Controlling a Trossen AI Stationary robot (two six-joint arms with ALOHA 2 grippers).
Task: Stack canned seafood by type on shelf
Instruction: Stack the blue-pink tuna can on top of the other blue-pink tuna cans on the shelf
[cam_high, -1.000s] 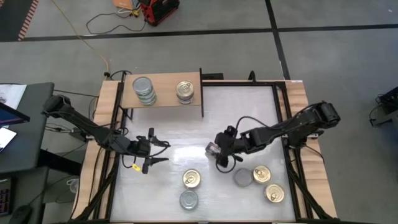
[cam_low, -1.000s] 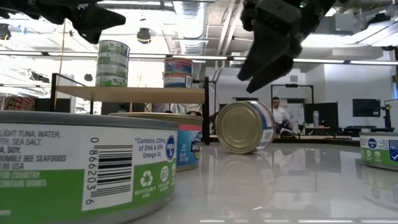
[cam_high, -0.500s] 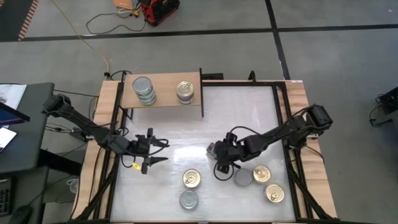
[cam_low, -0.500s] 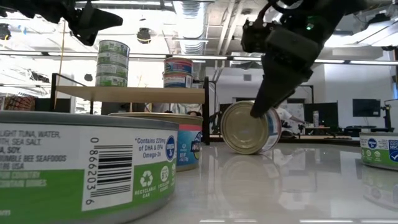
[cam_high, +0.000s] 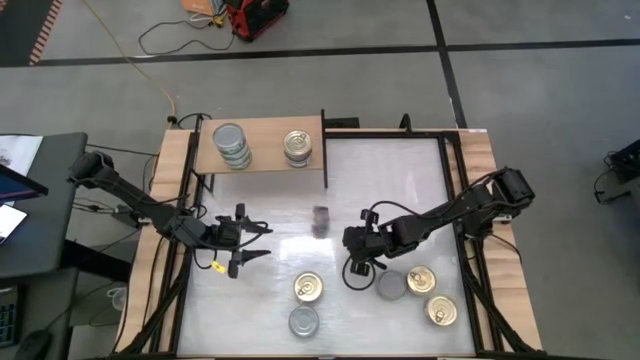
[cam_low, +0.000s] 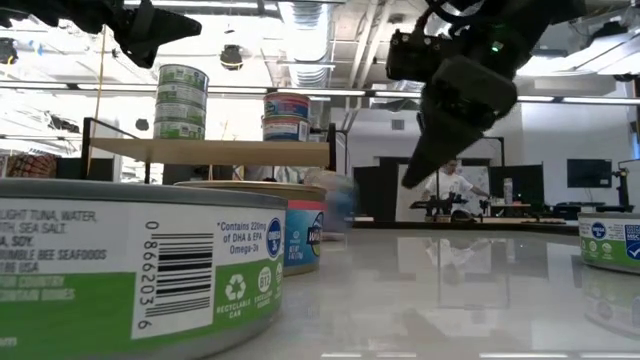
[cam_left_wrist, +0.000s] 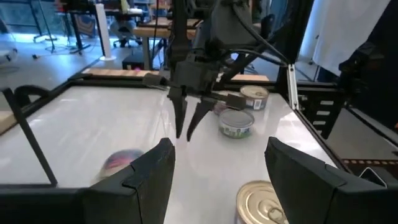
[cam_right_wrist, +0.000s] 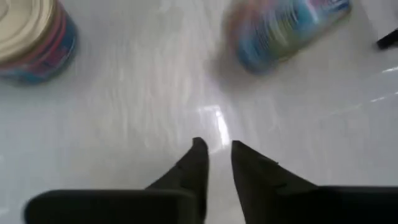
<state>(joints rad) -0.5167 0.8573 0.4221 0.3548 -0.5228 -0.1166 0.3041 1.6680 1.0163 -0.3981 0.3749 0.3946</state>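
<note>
A blue-labelled tin (cam_high: 320, 220) lies loose and blurred on the white table, near the shelf's dark end panel; it also shows in the right wrist view (cam_right_wrist: 286, 28). My right gripper (cam_high: 354, 268) points down at the bare table to the tin's right, shut with nothing between its fingers (cam_right_wrist: 199, 155). My left gripper (cam_high: 250, 243) hovers open above the table's left side. The wooden shelf (cam_high: 265, 165) at the far left carries a stack of green-labelled tins (cam_high: 231, 145) and a stack of blue-labelled tins (cam_high: 297, 147).
On the near half of the table stand a gold-lidded tin (cam_high: 308, 289), a silver-lidded tin (cam_high: 303, 321), and to the right another silver one (cam_high: 391, 286) and two gold ones (cam_high: 420, 279) (cam_high: 441, 311). A person stands in the room behind (cam_low: 447, 180).
My right gripper has come down on the tin that lay on its side and has shut. The tin got out from between the fingers and rolled toward the table's far left, toward the shelf.
</note>
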